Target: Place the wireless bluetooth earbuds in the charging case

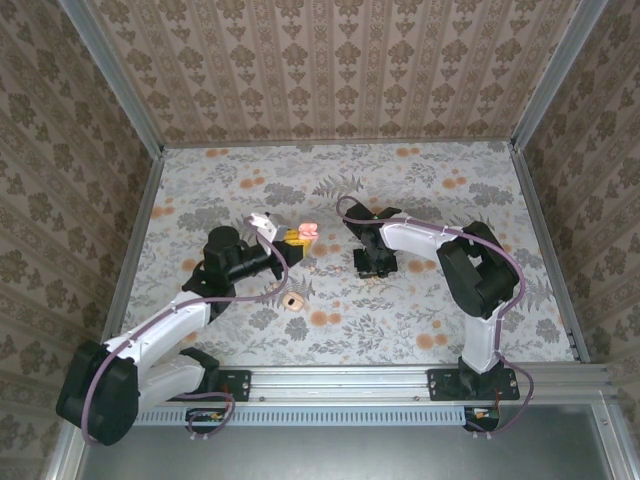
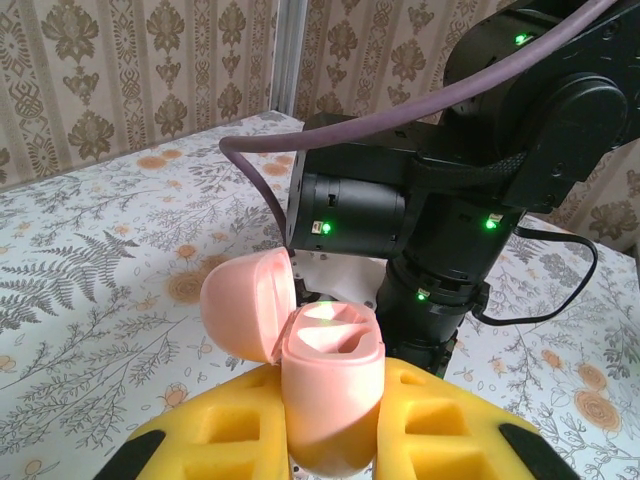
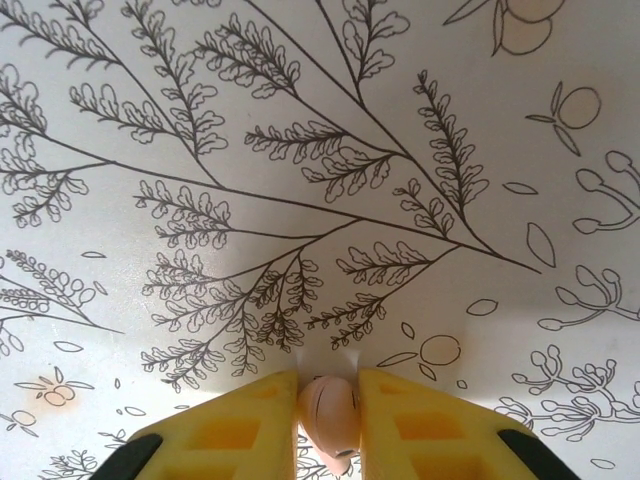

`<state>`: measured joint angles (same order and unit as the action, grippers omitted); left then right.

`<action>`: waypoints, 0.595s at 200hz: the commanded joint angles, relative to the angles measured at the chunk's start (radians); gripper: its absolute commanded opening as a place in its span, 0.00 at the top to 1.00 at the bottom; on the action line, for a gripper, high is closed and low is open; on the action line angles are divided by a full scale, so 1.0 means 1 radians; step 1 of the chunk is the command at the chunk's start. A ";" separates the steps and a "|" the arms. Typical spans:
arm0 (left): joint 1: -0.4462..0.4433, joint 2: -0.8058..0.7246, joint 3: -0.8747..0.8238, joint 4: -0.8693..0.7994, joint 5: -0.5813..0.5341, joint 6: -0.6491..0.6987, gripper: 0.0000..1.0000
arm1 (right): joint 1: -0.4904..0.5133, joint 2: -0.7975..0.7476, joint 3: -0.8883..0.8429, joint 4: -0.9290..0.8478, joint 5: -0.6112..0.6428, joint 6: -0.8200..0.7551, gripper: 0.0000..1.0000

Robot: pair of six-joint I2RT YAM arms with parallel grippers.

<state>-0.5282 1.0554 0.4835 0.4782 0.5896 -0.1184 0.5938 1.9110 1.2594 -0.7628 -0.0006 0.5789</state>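
In the top view, the left gripper (image 1: 292, 237) reaches over the middle of the flowered table (image 1: 430, 200) and pinches the charging case (image 1: 308, 232) at its tip. To the right of the case, near but apart from it, the right gripper (image 1: 374, 268) points down at the table. A small round pink piece (image 1: 293, 300) lies on the table nearer the arm bases, apart from both grippers.

In the left wrist view, the yellow left fingers (image 2: 215, 425) press against either side of the case's salmon-pink body. The case stands upright, and its lid (image 2: 245, 315) hangs open on the left, showing a pale moulded hollow inside. Just beyond it stands the black right arm (image 2: 450, 200) with green lights.

In the right wrist view, the yellow right fingers (image 3: 230, 430) are drawn in on a small pink earbud (image 3: 330, 412), pinched between their tips over the leaf-printed table. Whether the earbud touches the table cannot be told.
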 commanded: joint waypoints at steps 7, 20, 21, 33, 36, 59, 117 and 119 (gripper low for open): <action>0.005 -0.023 -0.005 0.016 0.013 0.016 1.00 | 0.007 -0.096 -0.011 0.013 -0.013 0.013 0.81; 0.005 -0.022 -0.001 0.021 0.015 0.012 1.00 | 0.006 -0.162 -0.025 0.038 -0.016 0.022 0.82; 0.005 -0.022 -0.001 0.022 0.015 0.011 1.00 | 0.006 -0.168 -0.027 0.040 -0.014 0.024 0.82; 0.005 -0.018 0.003 0.031 0.016 0.008 1.00 | 0.006 -0.237 -0.037 0.063 -0.011 0.034 0.82; 0.005 -0.017 0.003 0.035 0.018 0.008 1.00 | 0.007 -0.254 -0.039 0.068 -0.011 0.038 0.82; 0.004 -0.006 0.006 0.072 0.022 -0.008 1.00 | 0.010 -0.392 -0.059 0.136 -0.007 0.051 0.82; -0.025 0.033 0.002 0.224 0.017 -0.041 1.00 | 0.102 -0.688 -0.125 0.461 0.011 0.081 0.82; -0.027 0.034 0.001 0.231 0.015 -0.041 1.00 | 0.105 -0.692 -0.126 0.474 0.011 0.078 0.82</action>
<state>-0.5354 1.0737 0.4835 0.5903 0.5976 -0.1375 0.6563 1.2819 1.1690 -0.4763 -0.0059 0.6338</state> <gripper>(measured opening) 0.173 0.181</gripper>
